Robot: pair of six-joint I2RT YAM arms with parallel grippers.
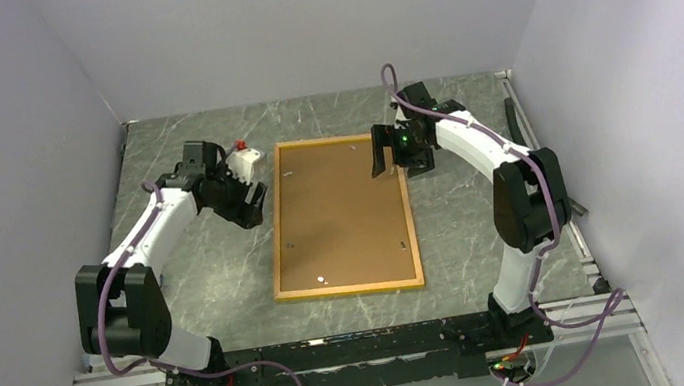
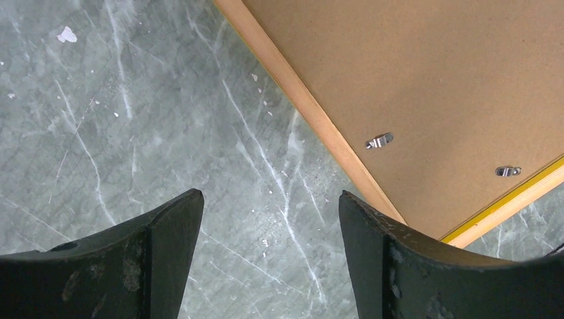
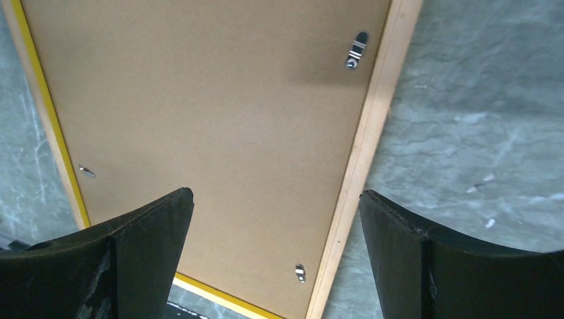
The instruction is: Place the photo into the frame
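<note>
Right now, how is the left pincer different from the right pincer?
The left pincer hangs over the table, while the right pincer hangs over the board. The left pincer is just outside the left rail of the frame; the right pincer is by its right rail, near the far corner. Both are open and hold nothing.

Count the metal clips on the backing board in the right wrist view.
3: upper-right clip, left-edge clip, lower-right clip. Others may lie outside this view.
</note>
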